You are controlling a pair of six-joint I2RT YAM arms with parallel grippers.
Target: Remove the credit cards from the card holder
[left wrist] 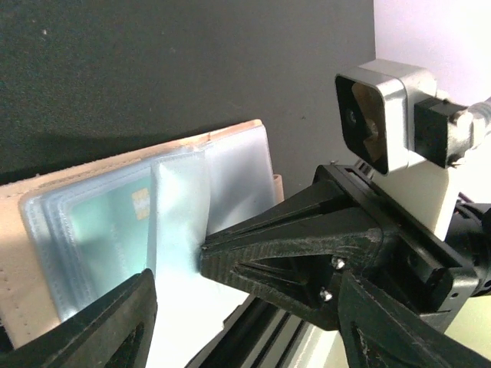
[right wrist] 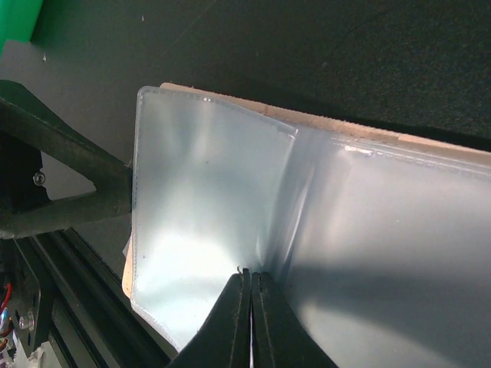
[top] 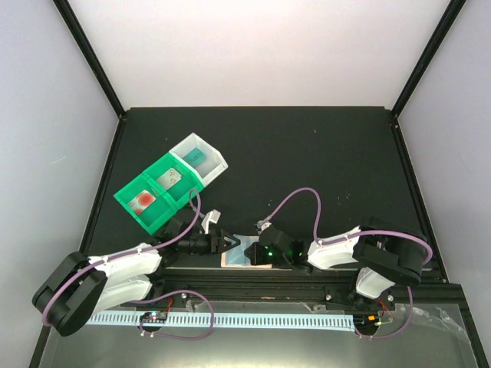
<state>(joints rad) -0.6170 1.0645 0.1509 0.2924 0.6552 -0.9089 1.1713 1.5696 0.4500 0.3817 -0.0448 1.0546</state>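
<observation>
The card holder lies open at the table's near edge, between my two grippers. In the left wrist view its peach rim and pale blue sleeves show, with a teal credit card inside one sleeve. My left gripper is open and empty, its fingers standing apart at the holder's left end. My right gripper is shut, its tips pinching a raised clear sleeve at the fold. It also shows in the top view. Three more cards lie in the bins: teal, pale, red-blotched.
A green bin and a white bin sit joined at the back left of the black table. The black frame rail runs along the near edge just below the holder. The right wrist camera hangs close to my left gripper.
</observation>
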